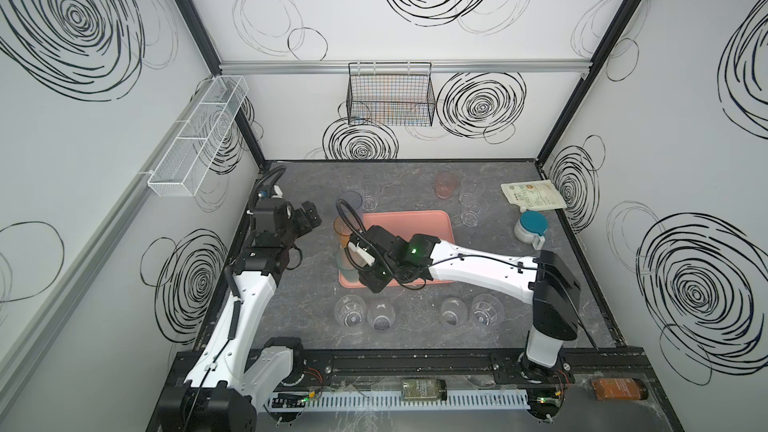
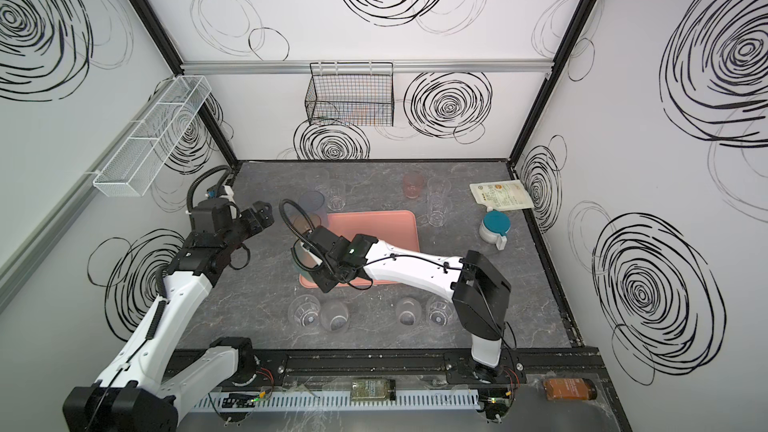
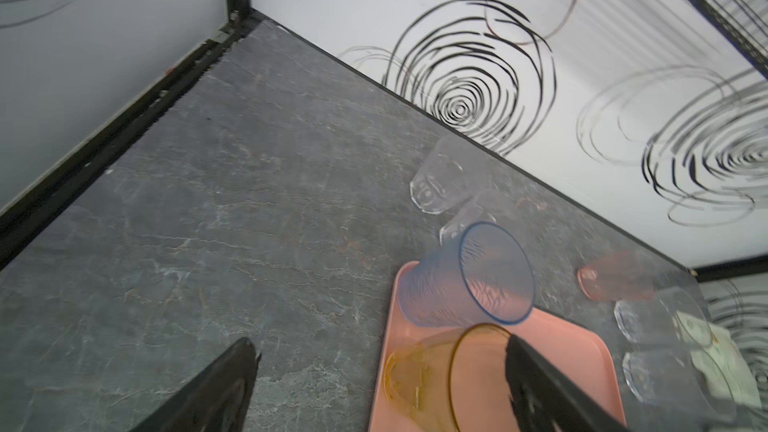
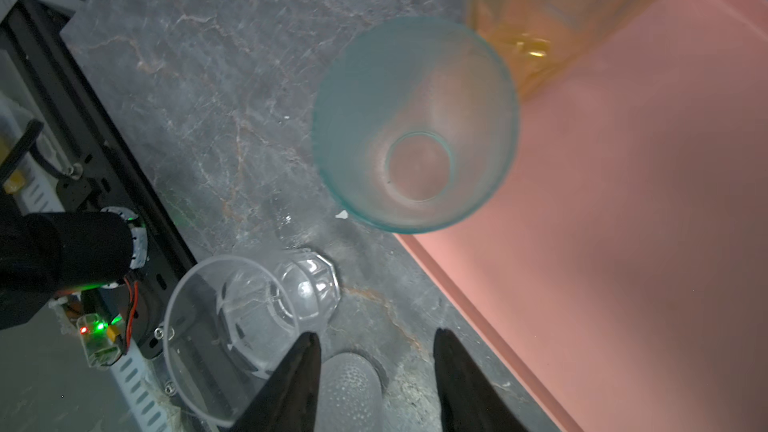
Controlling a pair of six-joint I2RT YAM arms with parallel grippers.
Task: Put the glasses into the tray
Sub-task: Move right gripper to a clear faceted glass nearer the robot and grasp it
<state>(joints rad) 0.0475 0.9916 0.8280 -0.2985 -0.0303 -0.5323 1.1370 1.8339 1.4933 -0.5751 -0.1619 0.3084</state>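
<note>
Tray (image 1: 415, 226) location: centre of the surface (image 1: 415, 338). You see three tinted glasses standing upright along its left side: the blue glass (image 1: 349, 201) at the far corner, the amber glass (image 1: 343, 231) next to it, and the teal glass (image 1: 347, 263) at the near corner.

The right gripper (image 4: 374, 338) hangs at the tray's near edge, close to the teal glass, with its fingers partway apart. A frosted round object (image 4: 349, 388) shows below the gap without filling it; you cannot tell whether it touches a finger.

The left gripper (image 1: 311, 218) hovers left of the tray with its jaws wide and nothing between them.

A row of clear glasses (image 1: 350, 310) stands on the surface in front of the tray. The pink glass (image 1: 446, 184) stands beyond the tray's far edge.
</note>
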